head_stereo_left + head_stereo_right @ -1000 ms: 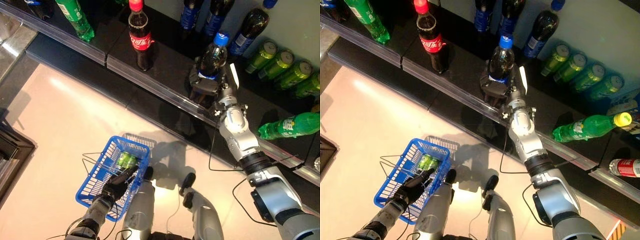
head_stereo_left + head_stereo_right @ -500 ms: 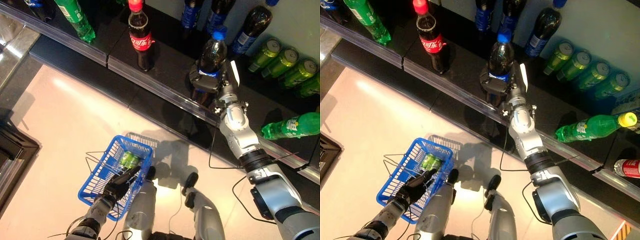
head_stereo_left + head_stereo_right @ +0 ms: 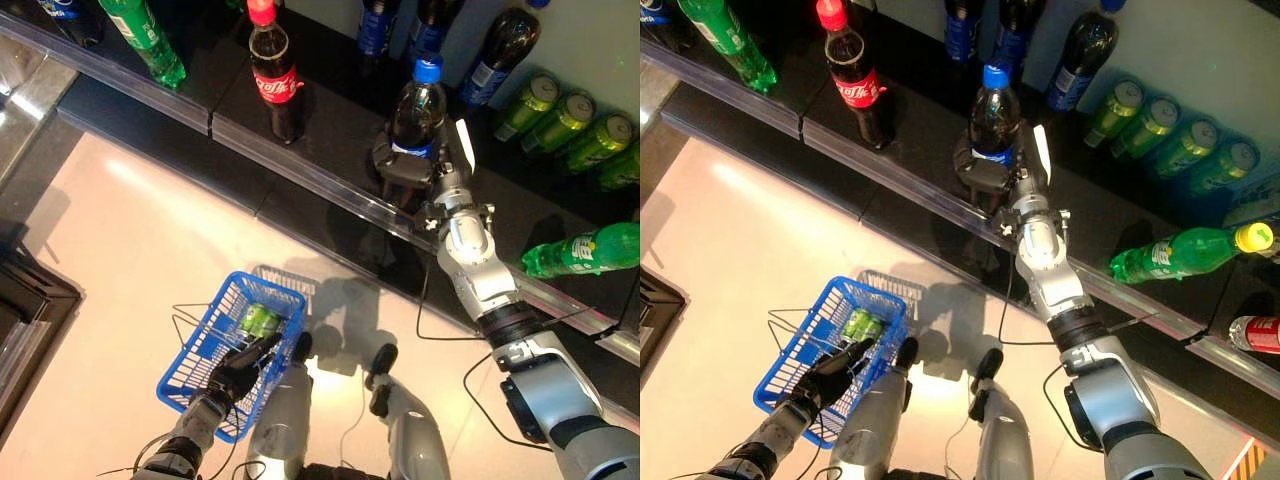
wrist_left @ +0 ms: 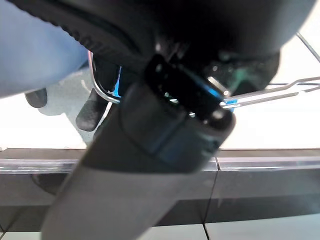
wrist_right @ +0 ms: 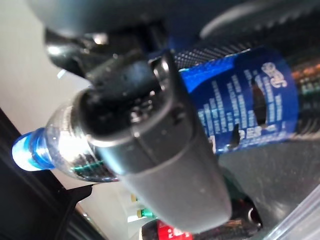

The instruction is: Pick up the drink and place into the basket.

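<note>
A dark cola bottle with a blue cap and blue label stands on the black shelf. My right hand is shut round its lower body, and the thumb lies across the bottle. Low on my left, over the pale floor, hangs a blue wire basket with green cans inside. My left hand is at the basket's near edge, curled on its wire handle.
The shelf also carries a red-capped cola bottle, a green bottle, upright dark bottles at the back, green cans and a green bottle standing at the right. A clear rail runs along the shelf's front edge.
The whole view has shifted a little. My right hand has closed on the blue-capped bottle and has edged slightly left with it. The basket and my left hand have not moved.
</note>
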Robot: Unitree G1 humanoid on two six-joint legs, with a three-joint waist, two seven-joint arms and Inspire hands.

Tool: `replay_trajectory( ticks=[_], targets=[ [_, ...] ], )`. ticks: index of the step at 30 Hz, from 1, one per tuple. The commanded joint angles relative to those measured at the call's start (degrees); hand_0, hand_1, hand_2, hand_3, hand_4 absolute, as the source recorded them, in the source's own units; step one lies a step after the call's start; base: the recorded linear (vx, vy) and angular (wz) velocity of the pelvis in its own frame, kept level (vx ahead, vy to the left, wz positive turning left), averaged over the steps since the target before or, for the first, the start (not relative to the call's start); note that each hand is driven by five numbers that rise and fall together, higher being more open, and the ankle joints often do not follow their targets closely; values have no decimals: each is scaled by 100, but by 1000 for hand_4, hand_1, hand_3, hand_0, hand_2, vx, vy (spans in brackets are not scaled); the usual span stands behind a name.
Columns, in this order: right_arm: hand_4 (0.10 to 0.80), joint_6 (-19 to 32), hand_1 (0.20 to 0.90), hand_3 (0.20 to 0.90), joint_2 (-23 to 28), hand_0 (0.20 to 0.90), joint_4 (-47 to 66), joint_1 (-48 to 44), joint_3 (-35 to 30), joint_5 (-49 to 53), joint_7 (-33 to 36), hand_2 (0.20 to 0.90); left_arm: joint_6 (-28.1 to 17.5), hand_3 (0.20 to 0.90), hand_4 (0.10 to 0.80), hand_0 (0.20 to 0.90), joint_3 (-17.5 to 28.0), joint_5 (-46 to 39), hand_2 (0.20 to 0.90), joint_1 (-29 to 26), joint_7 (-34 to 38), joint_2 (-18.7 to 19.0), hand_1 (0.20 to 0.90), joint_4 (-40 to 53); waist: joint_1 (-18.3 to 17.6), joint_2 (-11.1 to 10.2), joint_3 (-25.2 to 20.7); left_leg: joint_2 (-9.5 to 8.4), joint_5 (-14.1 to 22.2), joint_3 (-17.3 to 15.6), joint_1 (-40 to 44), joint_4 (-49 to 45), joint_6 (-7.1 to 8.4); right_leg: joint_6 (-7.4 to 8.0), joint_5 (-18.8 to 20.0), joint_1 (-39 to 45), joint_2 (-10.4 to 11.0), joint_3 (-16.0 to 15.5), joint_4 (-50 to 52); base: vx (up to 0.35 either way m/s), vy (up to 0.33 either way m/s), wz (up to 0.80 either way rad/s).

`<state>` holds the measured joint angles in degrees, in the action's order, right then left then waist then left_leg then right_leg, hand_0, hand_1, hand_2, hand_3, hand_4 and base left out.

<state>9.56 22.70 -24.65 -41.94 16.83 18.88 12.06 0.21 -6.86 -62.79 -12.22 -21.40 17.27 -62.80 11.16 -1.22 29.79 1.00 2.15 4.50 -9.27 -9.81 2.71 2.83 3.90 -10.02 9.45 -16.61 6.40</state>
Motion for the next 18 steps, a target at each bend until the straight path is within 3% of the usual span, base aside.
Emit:
replay_trajectory(
  ticks=[1, 3, 7, 18],
  targets=[
    [100, 648, 300, 200, 129, 300, 1428, -103, -151, -143, -112, 300, -242, 200, 100, 300, -103, 98, 300, 466, -515, -238, 300, 488, -194, 41, -1097, 121, -638, -289, 95, 915, -18, 177, -228, 555, 59, 193, -203, 182, 56, -11],
    [100, 688, 300, 200, 70, 300, 1574, 205, -147, -210, -157, 300, -248, 200, 100, 300, -11, 205, 300, 589, -572, -292, 300, 474, -235, 19, -1398, 205, -845, -455, 349, 1366, 66, 249, -62, 798, 38, 131, -548, 155, 49, -10],
    [100, 749, 300, 200, 45, 300, 1766, 489, -193, -320, -205, 300, -263, 200, 100, 300, 46, 335, 300, 663, -552, -362, 300, 432, -290, -2, -1699, 228, -885, -560, 439, 1481, 119, 289, 71, 1028, 25, 38, -857, 85, 22, -1],
    [100, 598, 300, 200, 112, 300, 2464, 1208, -228, 123, -897, 300, -235, 200, 100, 300, 481, 404, 300, 930, -601, -337, 300, 114, -393, -49, -2445, 268, -597, -857, 1017, 1481, 78, 330, 102, 1428, 99, 15, -1087, 117, 34, -4]
  ],
)
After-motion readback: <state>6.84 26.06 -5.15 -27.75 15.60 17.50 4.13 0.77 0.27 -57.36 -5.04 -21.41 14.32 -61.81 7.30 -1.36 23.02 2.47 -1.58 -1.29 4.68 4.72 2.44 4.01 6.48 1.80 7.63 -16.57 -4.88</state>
